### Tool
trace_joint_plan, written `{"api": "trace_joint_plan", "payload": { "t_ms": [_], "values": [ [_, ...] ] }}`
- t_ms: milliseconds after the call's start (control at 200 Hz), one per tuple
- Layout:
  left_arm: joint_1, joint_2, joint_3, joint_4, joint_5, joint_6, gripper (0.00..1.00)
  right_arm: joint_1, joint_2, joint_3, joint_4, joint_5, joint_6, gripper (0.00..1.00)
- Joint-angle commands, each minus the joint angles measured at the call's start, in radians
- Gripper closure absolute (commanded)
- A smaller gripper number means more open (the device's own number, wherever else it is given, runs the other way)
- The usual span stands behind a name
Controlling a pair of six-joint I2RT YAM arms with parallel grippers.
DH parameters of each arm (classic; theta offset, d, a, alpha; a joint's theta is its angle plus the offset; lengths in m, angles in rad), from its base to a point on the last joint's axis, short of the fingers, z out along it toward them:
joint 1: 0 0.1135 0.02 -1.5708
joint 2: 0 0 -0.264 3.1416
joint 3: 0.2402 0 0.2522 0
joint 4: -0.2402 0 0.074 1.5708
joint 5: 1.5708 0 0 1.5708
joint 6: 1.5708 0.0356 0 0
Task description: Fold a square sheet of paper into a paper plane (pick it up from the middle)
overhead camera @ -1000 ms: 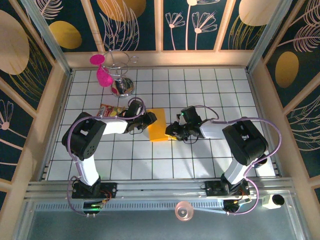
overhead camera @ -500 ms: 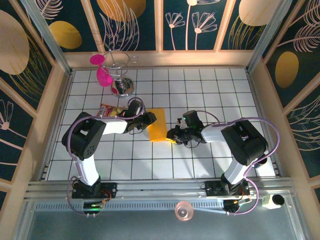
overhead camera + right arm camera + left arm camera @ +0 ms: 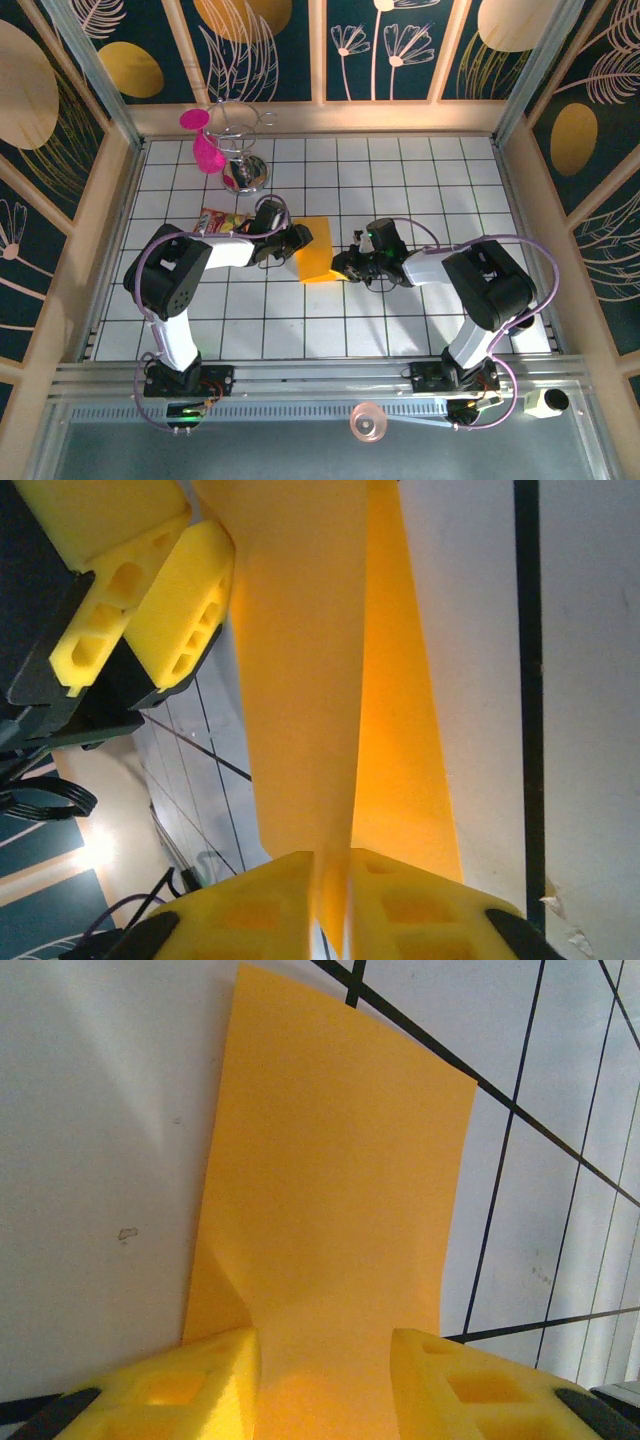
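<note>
Paper sheet (image 3: 315,252) folded over; left hand (image 3: 322,1375) hovers part open over one end, right hand (image 3: 330,885) pinches opposite edge. Best: align edges, press crease flat.

Bare white tiled worktop (image 3: 400,320) lies open near and far of both jaws. Behind the left jaws a crinkly red-and-yellow snack packet (image 3: 220,221) and chrome wire stand (image 3: 240,150) crowd that side.
</note>
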Motion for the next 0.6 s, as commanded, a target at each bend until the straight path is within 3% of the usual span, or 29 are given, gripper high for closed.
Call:
{"api": "trace_joint_plan", "payload": {
  "t_ms": [0,245,596],
  "values": [
    [-0.002,-0.006,0.006,-0.024,0.037,0.006,0.61,-0.007,-0.009,-0.005,0.001,0.019,0.007,0.9],
    [0.013,-0.024,0.063,-0.048,0.025,0.092,0.61,-0.006,-0.053,-0.02,-0.052,0.047,-0.008,0.98],
    [0.018,0.061,0.109,-0.111,-0.004,0.133,0.73,0.027,-0.061,0.042,-0.095,0.053,-0.059,1.0]
  ]
}}
